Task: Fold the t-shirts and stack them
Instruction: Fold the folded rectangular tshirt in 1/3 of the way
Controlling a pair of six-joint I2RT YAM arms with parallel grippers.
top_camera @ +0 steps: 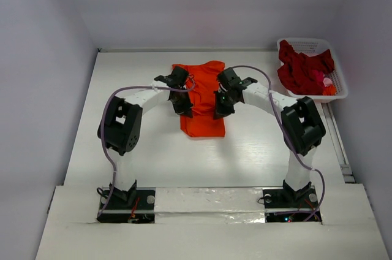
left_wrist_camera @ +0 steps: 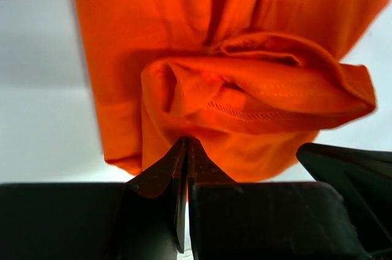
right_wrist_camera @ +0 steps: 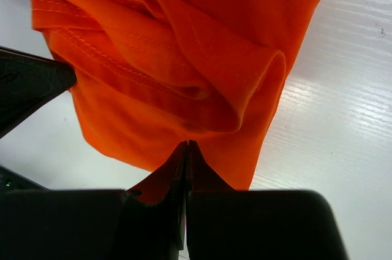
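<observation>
End effectors shut and empty, orange t-shirt (bunched hem)

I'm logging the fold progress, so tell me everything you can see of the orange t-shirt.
The orange t-shirt is bright, soft cloth with stitched hems, gathered into a narrow strip lying on the white table. Its cloth bunches near the left gripper and right gripper, each empty, jaws shut.

Matt cloth t-shirt, wht plastic basket
</observation>
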